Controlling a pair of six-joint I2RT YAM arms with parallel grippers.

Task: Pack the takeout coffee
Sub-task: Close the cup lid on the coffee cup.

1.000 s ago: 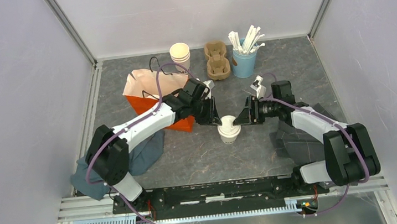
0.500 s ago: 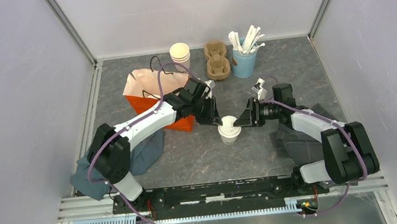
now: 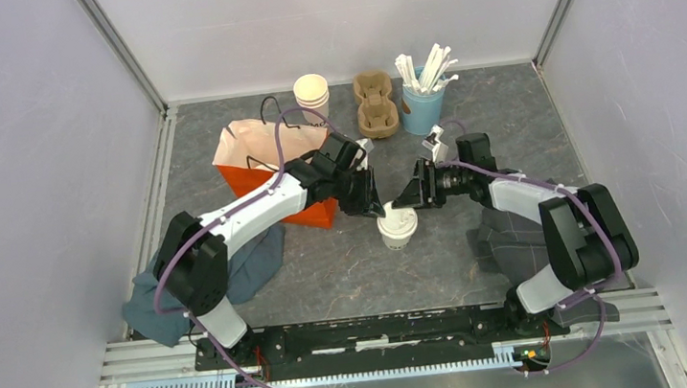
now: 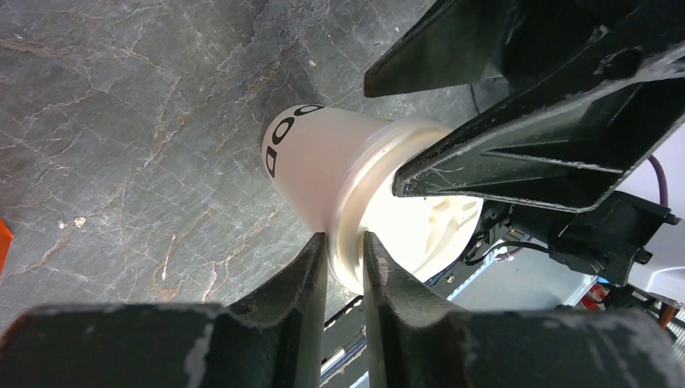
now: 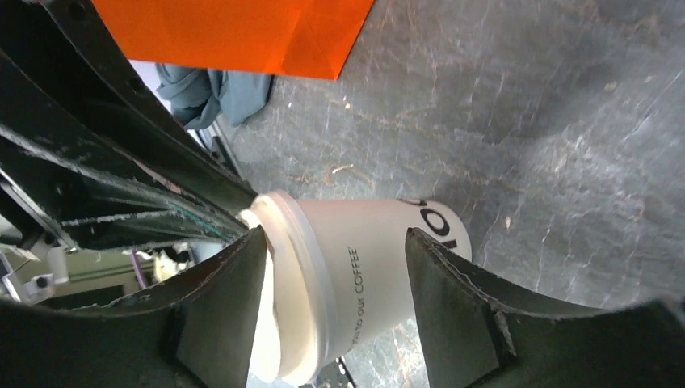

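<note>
The coffee cup (image 3: 398,230) stands at mid-tabletop (image 3: 348,275), just right of the orange bag (image 3: 240,180). The left claw (image 4: 343,240) is nearly closed, its two fingers pinching the rim of the cup's white lid (image 4: 428,222). The right claw (image 5: 331,234) stands wide, one finger over the top of the lid, the other beside the cup's wall. Whether it touches the cup wall cannot be judged.

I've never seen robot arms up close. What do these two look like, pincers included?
The left arm and the right arm have smooth white shells between chunky black joints. A thin purple cable loops along each arm. The left gripper and the right gripper are black, each with two flat, wedge-shaped fingers whose edges look scuffed and pale.
</note>
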